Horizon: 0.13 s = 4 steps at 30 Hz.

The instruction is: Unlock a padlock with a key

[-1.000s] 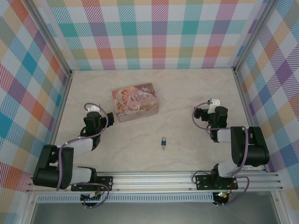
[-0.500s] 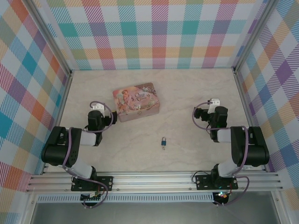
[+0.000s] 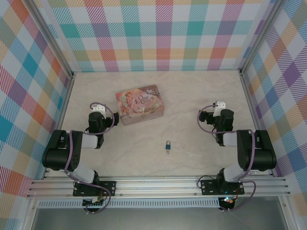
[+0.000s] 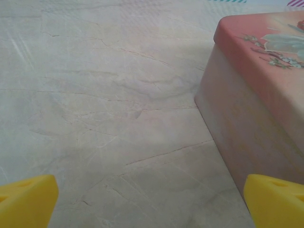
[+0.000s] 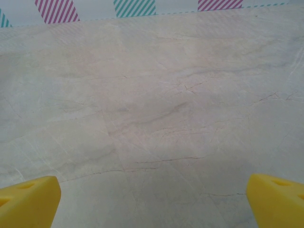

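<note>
along the near edge runs an aluminium rail [image 3: 158, 184] with both arm bases bolted to it. a little farther in, on the pale marbled table [image 3: 192, 91], lies the padlock [image 3: 168, 145], roughly midway between the two arms and slightly nearer than either gripper. it is a tiny blue body, well apart from everything else. a small silver bit at its near end looks like the key [image 3: 168, 152]; it is too small to tell whether it sits in the lock or just touches it.

farther in and to the left, the left gripper [image 3: 102, 119] hangs low over the table just beside the near left corner of the pink tin [image 3: 140, 104]. in its wrist view the left gripper [image 4: 152, 202] is spread wide and grasps nothing: its yellow fingertips [image 4: 26, 202] sit at the two bottom corners, with bare table [image 4: 95, 95] between them and the tin [image 4: 256, 109] close by the right one.

on the right, the right gripper [image 3: 212, 116] is at about the same depth, well apart from the padlock. its wrist view shows the right gripper [image 5: 152, 202] likewise released, yellow fingertips [image 5: 28, 199] far apart over bare table [image 5: 152, 95].

farthest off stands the plaid wall [image 3: 163, 33].
</note>
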### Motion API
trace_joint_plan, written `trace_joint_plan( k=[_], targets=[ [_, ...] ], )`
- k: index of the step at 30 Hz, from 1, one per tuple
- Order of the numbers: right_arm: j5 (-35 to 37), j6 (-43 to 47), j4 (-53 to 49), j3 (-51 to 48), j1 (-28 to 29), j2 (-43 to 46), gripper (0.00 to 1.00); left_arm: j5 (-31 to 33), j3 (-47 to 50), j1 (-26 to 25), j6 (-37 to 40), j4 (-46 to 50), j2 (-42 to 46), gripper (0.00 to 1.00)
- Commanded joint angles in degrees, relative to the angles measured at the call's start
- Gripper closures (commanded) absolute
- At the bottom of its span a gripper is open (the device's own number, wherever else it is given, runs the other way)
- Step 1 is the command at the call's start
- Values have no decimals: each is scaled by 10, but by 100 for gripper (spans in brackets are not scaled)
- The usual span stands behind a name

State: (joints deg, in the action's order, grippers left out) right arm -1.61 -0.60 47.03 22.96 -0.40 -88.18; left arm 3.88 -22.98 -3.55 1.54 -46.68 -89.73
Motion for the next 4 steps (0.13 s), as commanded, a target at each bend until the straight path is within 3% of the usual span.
trace_joint_plan(
  k=[1, 4],
  targets=[
    [-11, 1, 4, 7, 2, 1, 0, -6, -7, 4, -2, -6, -2, 0],
    [-11, 0, 4, 7, 1, 2, 0, -6, -7, 5, -1, -6, -2, 0]
  ],
)
